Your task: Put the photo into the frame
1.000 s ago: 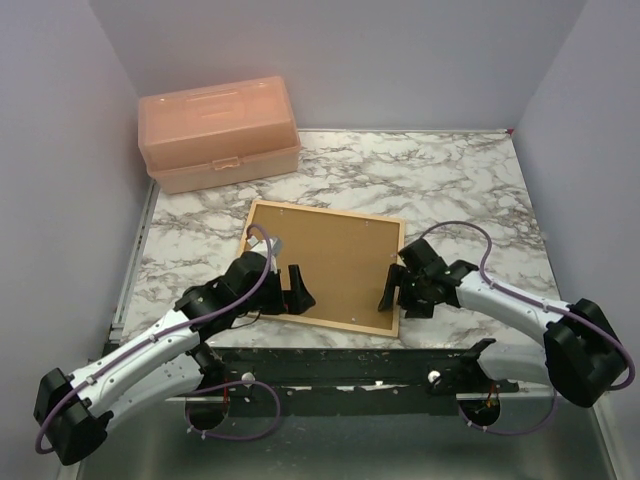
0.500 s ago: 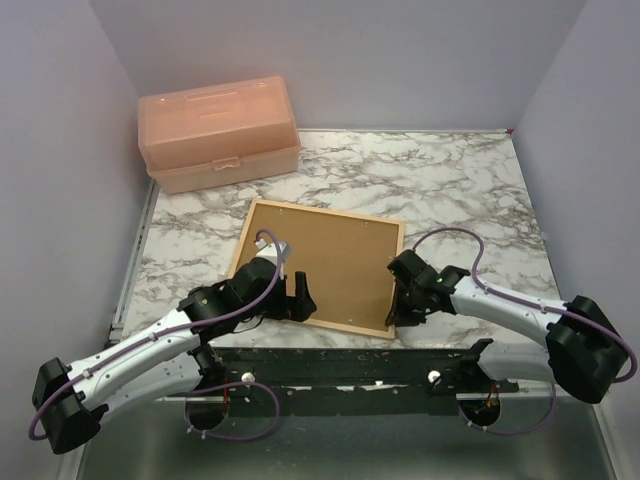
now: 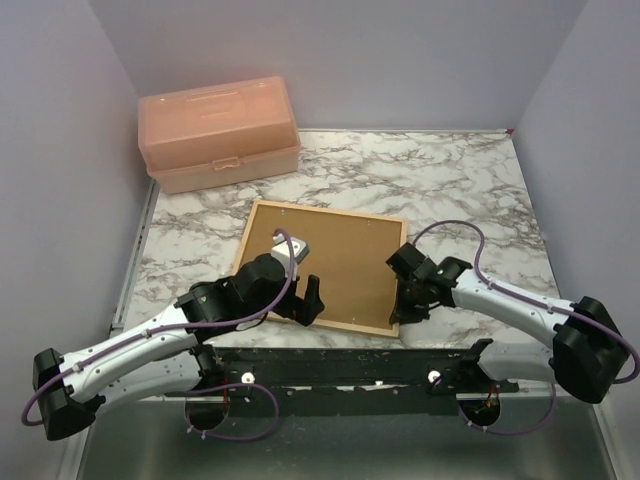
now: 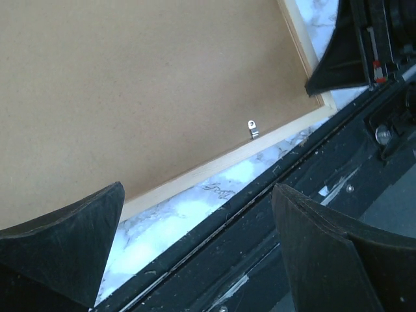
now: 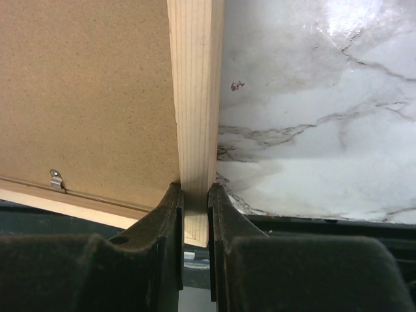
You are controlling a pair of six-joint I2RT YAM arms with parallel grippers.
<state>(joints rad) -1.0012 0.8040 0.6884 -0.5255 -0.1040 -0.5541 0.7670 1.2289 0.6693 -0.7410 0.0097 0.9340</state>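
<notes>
The frame (image 3: pixel 398 262) lies face down on the marble table with a brown backing board (image 3: pixel 335 262) filling it. My right gripper (image 5: pixel 195 195) is shut on the frame's right bar (image 5: pixel 195 97) close to its near right corner; in the top view it (image 3: pixel 397 308) sits at that corner. My left gripper (image 4: pixel 198 188) hangs open over the frame's near bar (image 4: pixel 221 166) and the table's front edge, holding nothing; from above it (image 3: pixel 306 300) is at the near left part of the frame. The photo is not in view.
A peach plastic toolbox (image 3: pixel 220 132) stands at the back left. Small metal turn clips (image 4: pixel 253 129) (image 5: pixel 56 179) sit along the board's near edge. A dark rail (image 3: pixel 350 365) runs along the table's front edge, just below the frame.
My right gripper has closed onto the frame's right bar near the corner. The left arm has risen a little and turned over the frame's near edge, still open.
</notes>
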